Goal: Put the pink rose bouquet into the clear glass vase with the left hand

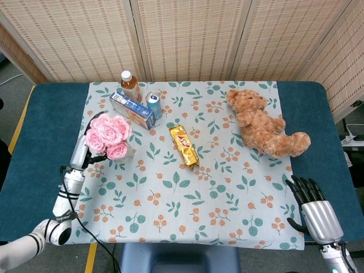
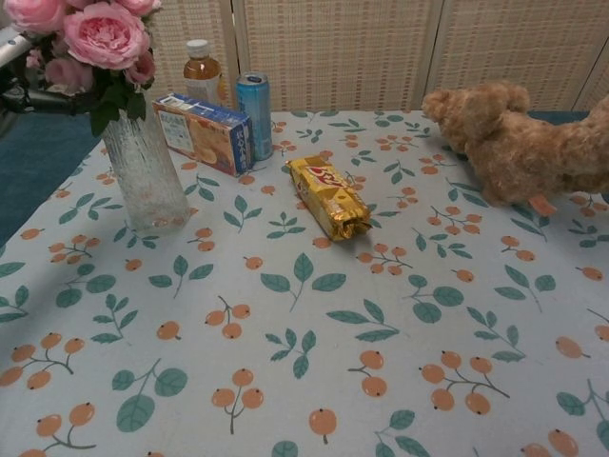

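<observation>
We see the pink rose bouquet [image 2: 90,38] standing in the clear glass vase [image 2: 145,171] near the tabletop's [image 1: 318,114] left edge. Our left hand [image 1: 84,149] sits beside it; its fingers are open. Our right hand [image 1: 315,207] hovers with fingers spread, at the front right corner.

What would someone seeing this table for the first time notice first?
Probably the pink rose bouquet, standing in the clear glass vase at the table's left side, with the left hand right beside it. Next would come the brown teddy bear lying at the far right of the leaf-print tablecloth. A gold snack packet lies near the middle.
</observation>
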Motion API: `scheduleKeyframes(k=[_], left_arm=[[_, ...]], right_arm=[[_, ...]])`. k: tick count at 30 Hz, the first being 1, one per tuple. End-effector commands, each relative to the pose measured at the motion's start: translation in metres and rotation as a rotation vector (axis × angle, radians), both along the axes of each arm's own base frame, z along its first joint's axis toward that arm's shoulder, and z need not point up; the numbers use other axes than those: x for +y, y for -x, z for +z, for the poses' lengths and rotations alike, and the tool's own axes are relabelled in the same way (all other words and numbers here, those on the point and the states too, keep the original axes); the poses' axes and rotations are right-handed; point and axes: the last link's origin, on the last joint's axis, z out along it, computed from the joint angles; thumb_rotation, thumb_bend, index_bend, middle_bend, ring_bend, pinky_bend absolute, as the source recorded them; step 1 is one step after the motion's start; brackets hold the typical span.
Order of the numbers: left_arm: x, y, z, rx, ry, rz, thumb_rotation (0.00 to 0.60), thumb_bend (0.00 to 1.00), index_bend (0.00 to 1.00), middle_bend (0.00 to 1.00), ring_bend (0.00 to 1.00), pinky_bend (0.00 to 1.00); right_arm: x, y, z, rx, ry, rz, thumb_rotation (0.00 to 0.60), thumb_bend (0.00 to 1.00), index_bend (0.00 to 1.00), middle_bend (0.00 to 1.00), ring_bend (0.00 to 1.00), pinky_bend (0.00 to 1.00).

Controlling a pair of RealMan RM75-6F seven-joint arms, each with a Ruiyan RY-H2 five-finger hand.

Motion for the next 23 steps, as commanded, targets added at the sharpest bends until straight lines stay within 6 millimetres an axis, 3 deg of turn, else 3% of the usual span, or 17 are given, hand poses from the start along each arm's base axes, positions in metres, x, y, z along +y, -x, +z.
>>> scheduleKeyframes(k=[1, 8, 13, 16, 18, 21, 23], left_arm=[[-0.011, 0.018, 0.009, 0.078, 0.018, 0.035, 0.600, 0.36, 0.00, 0.00, 0.00, 0.00], [-0.031, 0.046, 0.030, 0.268, 0.027, 0.063, 0.600, 0.34, 0.00, 0.00, 0.00, 0.00], [-0.058, 0.075, 0.049, 0.498, 0.001, 0.095, 0.600, 0.34, 0.00, 0.00, 0.00, 0.00], [-0.095, 0.102, 0.064, 0.665, -0.056, 0.167, 0.600, 0.34, 0.00, 0.00, 0.00, 0.01], [-0.131, 0.114, 0.070, 0.735, -0.090, 0.206, 0.600, 0.35, 0.00, 0.00, 0.00, 0.00], [-0.172, 0.123, 0.073, 0.817, -0.120, 0.266, 0.600, 0.35, 0.00, 0.00, 0.00, 0.00], [-0.186, 0.125, 0.075, 0.863, -0.116, 0.305, 0.600, 0.35, 0.00, 0.00, 0.00, 0.00]], right_arm=[[0.000, 0.000, -0.001, 0.001, -0.005, 0.000, 0.600, 0.09, 0.00, 0.00, 0.00, 0.00], [0.002, -0.001, -0.002, 0.003, -0.008, 0.003, 0.600, 0.09, 0.00, 0.00, 0.00, 0.00], [0.002, -0.002, -0.003, 0.007, -0.015, 0.003, 0.600, 0.09, 0.00, 0.00, 0.00, 0.00], [0.003, -0.002, -0.003, 0.012, -0.016, 0.000, 0.600, 0.09, 0.00, 0.00, 0.00, 0.00], [0.003, -0.002, -0.003, 0.013, -0.008, 0.000, 0.600, 0.09, 0.00, 0.00, 0.00, 0.00], [0.003, -0.002, -0.004, 0.020, 0.004, -0.001, 0.600, 0.09, 0.00, 0.00, 0.00, 0.00], [0.001, -0.001, -0.004, 0.026, 0.015, -0.007, 0.600, 0.09, 0.00, 0.00, 0.00, 0.00]])
